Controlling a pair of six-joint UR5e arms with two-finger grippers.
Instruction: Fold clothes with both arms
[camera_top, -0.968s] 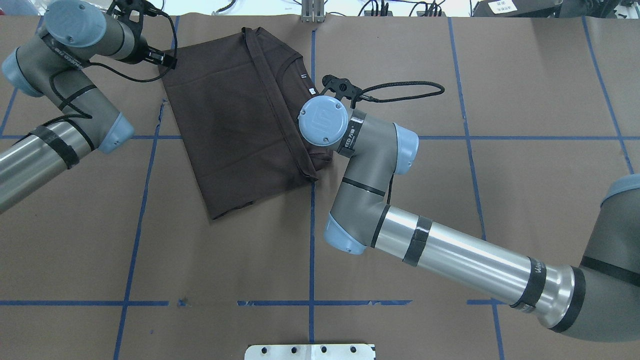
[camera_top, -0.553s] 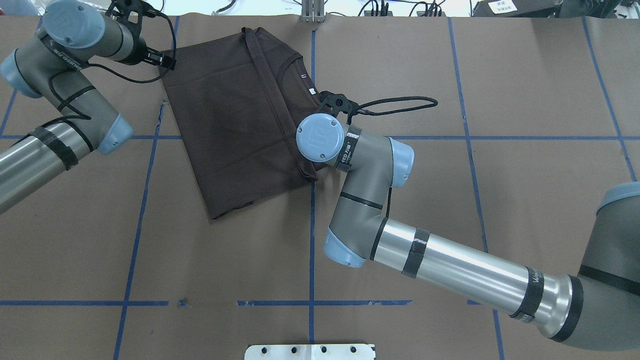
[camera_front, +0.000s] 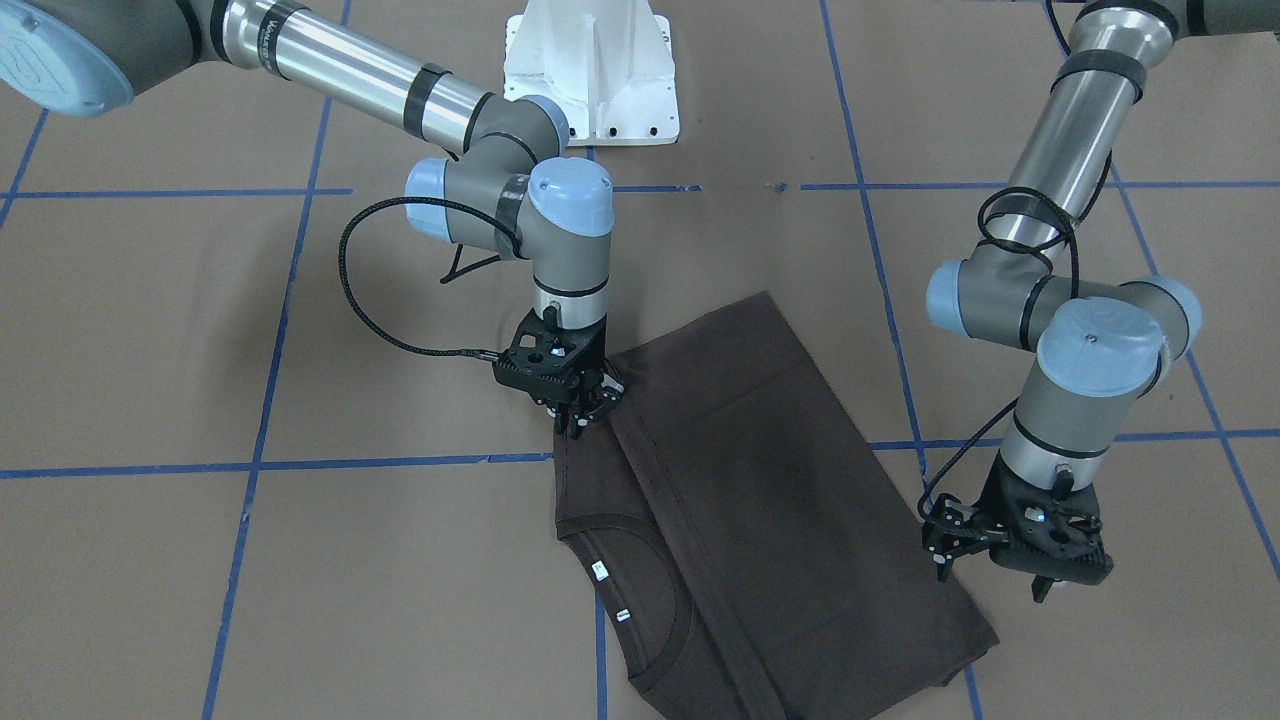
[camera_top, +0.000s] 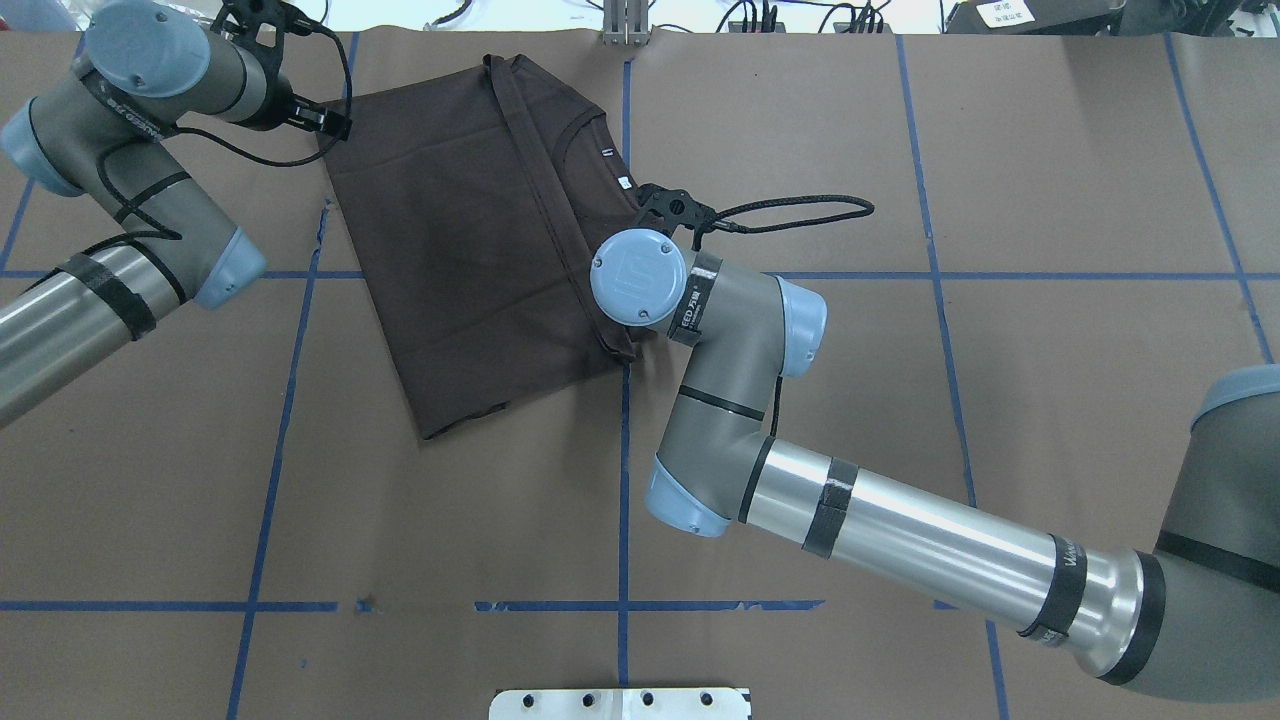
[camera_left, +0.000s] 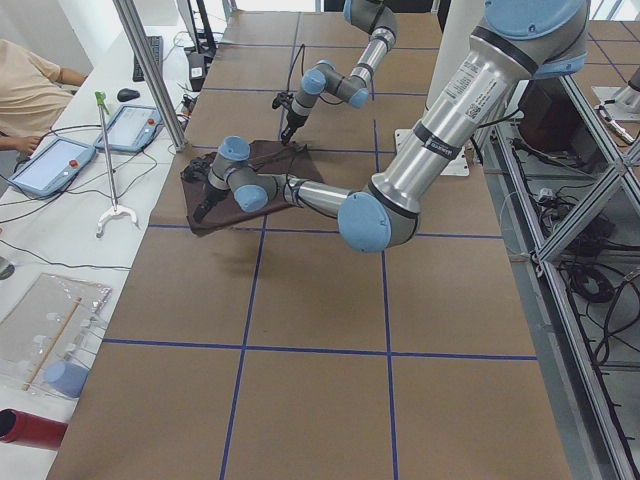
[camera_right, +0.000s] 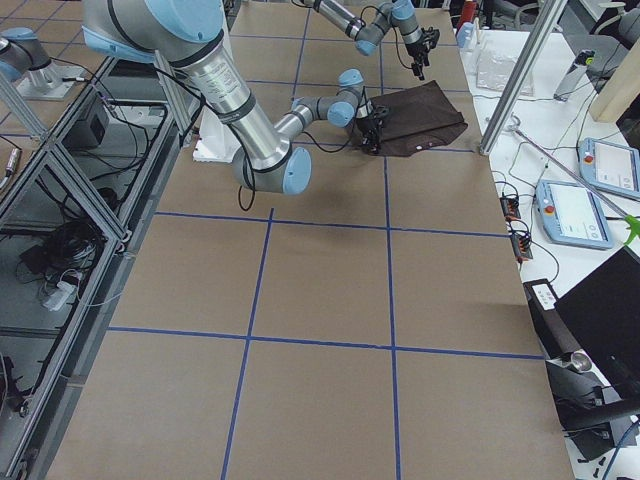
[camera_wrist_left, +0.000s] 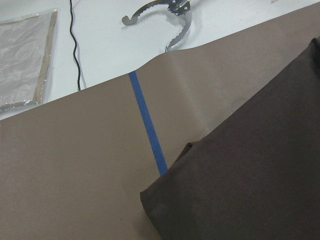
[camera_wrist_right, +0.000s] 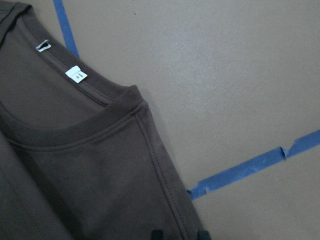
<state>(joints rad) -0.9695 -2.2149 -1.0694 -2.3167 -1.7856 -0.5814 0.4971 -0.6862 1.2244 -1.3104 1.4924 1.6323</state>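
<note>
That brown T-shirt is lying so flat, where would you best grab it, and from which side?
Pinch the shoulder seam beside the ribbed collar, coming from above at its outer side. The T-shirt lies flat, so only its edges offer a lip, and the stitched seam there looks thickest.

I'm looking at a brown paper-covered surface (camera_top: 1050, 150) gridded with blue tape (camera_top: 622, 500). A white bolted base (camera_front: 590, 70) sits at its robot-side edge. Past the opposite edge lie two tablets (camera_left: 45, 165), a grabber tool (camera_left: 115, 208) and a clear plastic bag (camera_left: 50, 335), with a person (camera_left: 30, 90) alongside.
</note>
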